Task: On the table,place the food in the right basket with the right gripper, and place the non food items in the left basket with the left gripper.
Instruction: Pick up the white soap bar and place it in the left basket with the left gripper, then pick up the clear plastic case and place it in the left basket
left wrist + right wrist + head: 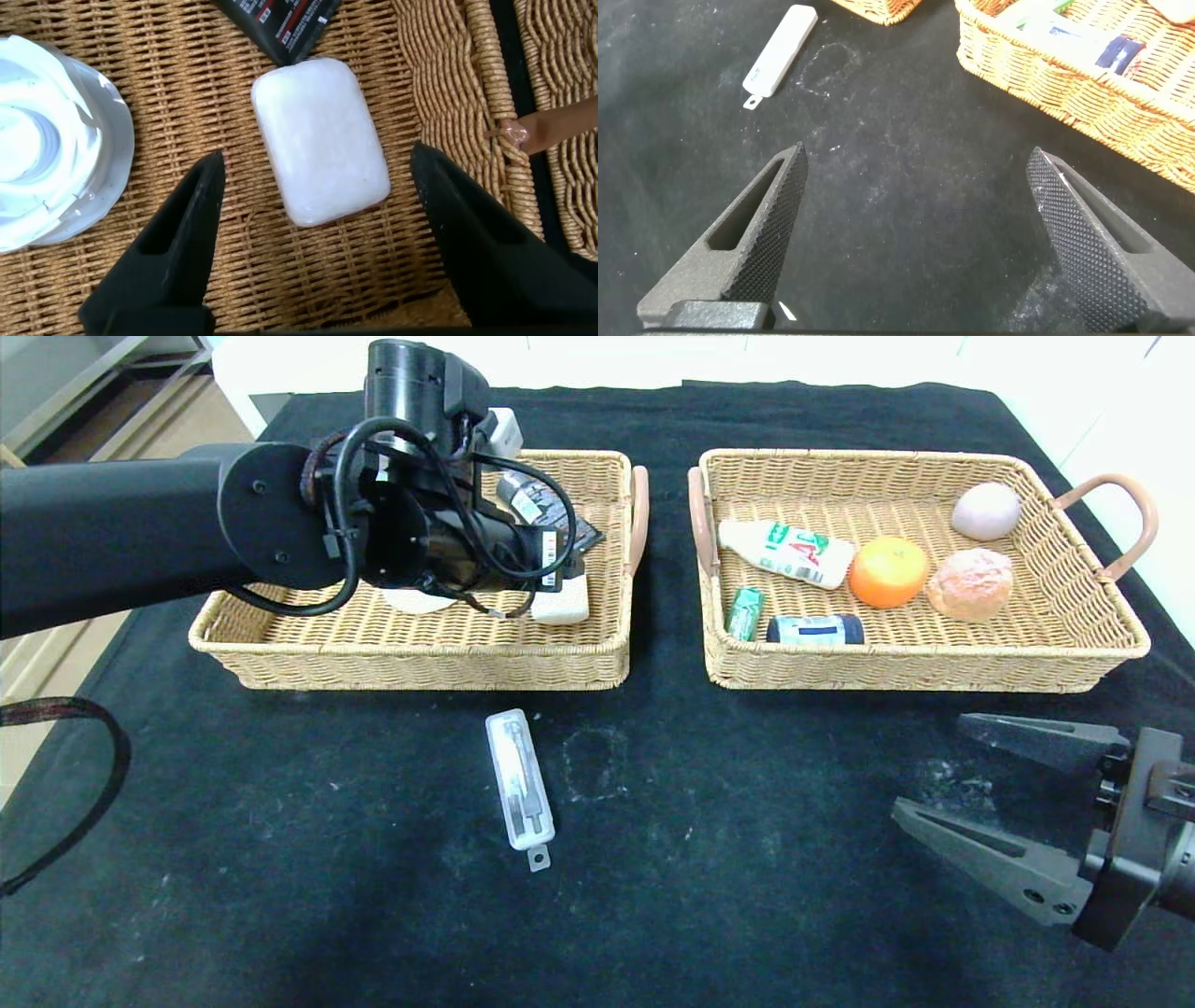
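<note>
Tan wicker, tightly woven, makes up two shallow rectangular baskets with brown loop handles, standing side by side toward the far edge of the worktop (653,896), which is draped in black cloth marked with faint white scuffs.

The right basket (1102,644) holds six things: one round orange (888,571), one lumpy pinkish-brown bun (971,583), one pale smooth egg-shaped ball (986,511), one white bottle (786,553) with a green and red label lying on its side, one slim green gum pack (744,612), and one small dark blue jar (815,629) on its side along the near wall.

The left basket (420,658) holds one rounded white soap-like block (320,140), matte and smooth, one round white shallow dish (47,159), and one dark packet (276,23) with red and white print touching the block's far end.

The left hand (313,219) hangs over that basket, its two black pointed fingers spread on either side of the block, apart from it.

One long narrow white plastic case (520,789) lies alone on the cloth, near the middle, in front of the left basket.

The right hand (1004,789) rests near the worktop's right near corner, its textured fingers spread wide and pinching nothing.
</note>
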{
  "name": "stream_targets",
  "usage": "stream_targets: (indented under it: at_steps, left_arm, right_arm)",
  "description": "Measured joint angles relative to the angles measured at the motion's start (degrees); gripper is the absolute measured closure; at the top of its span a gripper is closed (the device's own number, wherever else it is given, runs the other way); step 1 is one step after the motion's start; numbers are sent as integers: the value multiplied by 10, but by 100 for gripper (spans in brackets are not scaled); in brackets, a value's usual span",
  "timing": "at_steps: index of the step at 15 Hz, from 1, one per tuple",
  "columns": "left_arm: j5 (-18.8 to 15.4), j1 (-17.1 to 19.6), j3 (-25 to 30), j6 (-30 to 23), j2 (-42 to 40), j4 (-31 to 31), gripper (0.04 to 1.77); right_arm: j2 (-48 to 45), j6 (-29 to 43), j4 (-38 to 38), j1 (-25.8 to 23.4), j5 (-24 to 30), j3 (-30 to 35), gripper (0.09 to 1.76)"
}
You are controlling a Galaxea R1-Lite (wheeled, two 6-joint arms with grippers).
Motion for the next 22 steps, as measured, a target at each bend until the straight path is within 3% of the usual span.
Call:
stream_targets:
  at_steps: [4, 7, 11, 13, 15, 20, 22]
  left_arm:
    - [6, -2, 1, 0, -17, 12, 25]
    - [17, -10, 6, -8, -46, 79, 20]
    - [44, -39, 38, -67, -103, 191, 16]
    - [45, -53, 46, -123, -118, 255, 14]
    - [38, -61, 47, -162, -123, 295, 13]
    - [-6, -79, 66, -210, -122, 324, 12]
    - [-8, -84, 73, -215, -115, 324, 11]
  right_arm:
    - [0, 0, 0, 0, -1, 0, 14]
    - [1, 0, 0, 0, -1, 0, 14]
    - [2, 0, -1, 0, -2, -1, 14]
    - [2, 0, -1, 0, -2, -1, 14]
    - [2, 0, -1, 0, -2, -1, 14]
    - [2, -1, -1, 0, -2, -1, 14]
    - [2, -1, -1, 0, -2, -1, 14]
